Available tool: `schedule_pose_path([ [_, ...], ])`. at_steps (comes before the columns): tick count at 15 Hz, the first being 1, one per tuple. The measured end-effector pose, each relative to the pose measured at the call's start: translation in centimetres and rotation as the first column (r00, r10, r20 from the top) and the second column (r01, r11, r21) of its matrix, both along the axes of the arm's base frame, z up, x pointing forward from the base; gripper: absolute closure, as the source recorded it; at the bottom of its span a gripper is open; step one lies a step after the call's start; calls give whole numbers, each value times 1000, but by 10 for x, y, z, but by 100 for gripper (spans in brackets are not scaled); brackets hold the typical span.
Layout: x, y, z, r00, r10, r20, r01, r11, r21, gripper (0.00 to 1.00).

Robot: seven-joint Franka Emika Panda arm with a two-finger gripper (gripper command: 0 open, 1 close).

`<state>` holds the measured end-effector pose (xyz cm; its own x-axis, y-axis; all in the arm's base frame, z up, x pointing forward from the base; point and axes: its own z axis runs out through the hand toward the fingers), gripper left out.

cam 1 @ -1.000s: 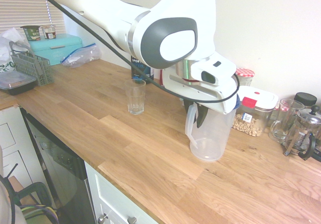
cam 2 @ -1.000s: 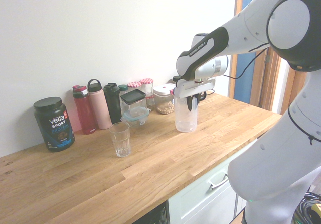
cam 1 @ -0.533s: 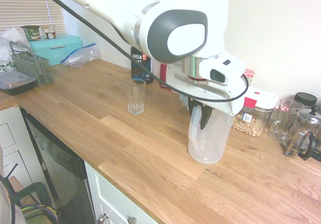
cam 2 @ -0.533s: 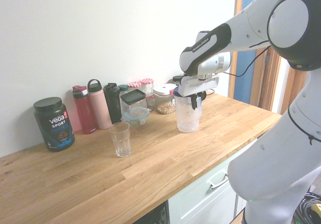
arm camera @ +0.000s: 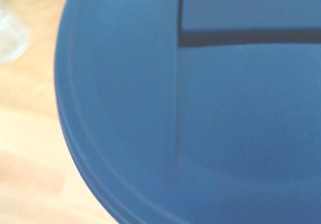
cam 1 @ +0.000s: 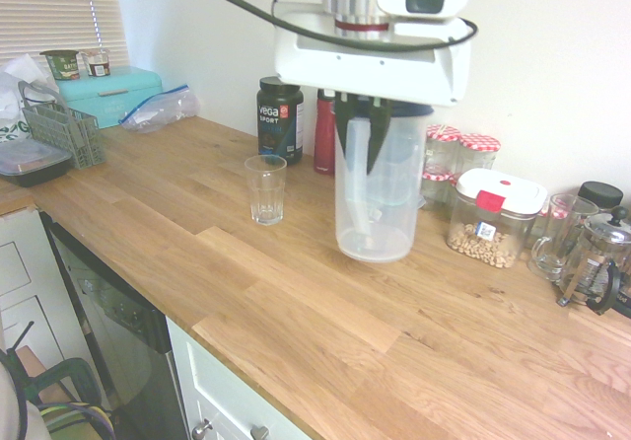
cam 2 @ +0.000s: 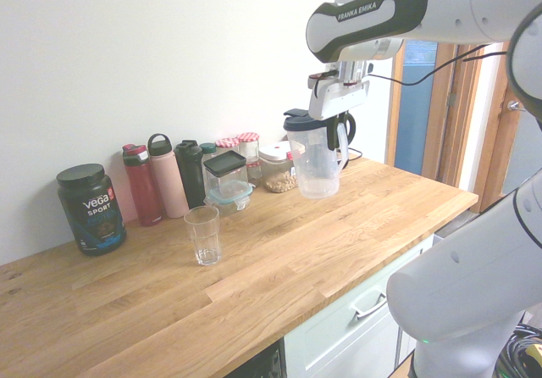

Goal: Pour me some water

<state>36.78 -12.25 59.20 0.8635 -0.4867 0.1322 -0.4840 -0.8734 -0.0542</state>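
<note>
A clear plastic jug [cam 1: 378,188] with a blue lid hangs upright above the wooden counter [cam 1: 197,262], clear of its surface. My gripper [cam 1: 359,139] is shut on the jug's handle from above. In the second exterior view the jug [cam 2: 318,162] hangs right of the empty drinking glass [cam 2: 202,234], and the gripper [cam 2: 341,130] holds its handle on the side away from the glass. That glass [cam 1: 265,188] stands on the counter, left of the jug. The wrist view is filled by the blue lid [arm camera: 200,108]. Whether the jug holds water does not show.
Along the wall stand a dark protein tub [cam 1: 280,119], several bottles [cam 2: 161,179] and a lidded jar of nuts [cam 1: 488,228]. A glass mug [cam 1: 554,238] and a French press [cam 1: 592,262] sit far right. A dish rack [cam 1: 64,129] stands far left.
The gripper closed on the jug's handle and lifted the jug off the counter. The jug now hangs higher and farther from the wall than where it stood. The glass has not moved.
</note>
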Motion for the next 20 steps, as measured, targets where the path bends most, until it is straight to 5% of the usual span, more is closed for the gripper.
schedule_pose_path([
  [5, 15, 70, -7, 958, 256, -127, -268, 960, -82, 100],
  [10, 51, 157, -11, 851, 437, -291, -498, 847, -184, 100],
  [17, 91, 196, -47, 693, 454, -561, -703, 600, -382, 100],
  [20, 107, 228, -56, 658, 444, -608, -738, 539, -406, 100],
])
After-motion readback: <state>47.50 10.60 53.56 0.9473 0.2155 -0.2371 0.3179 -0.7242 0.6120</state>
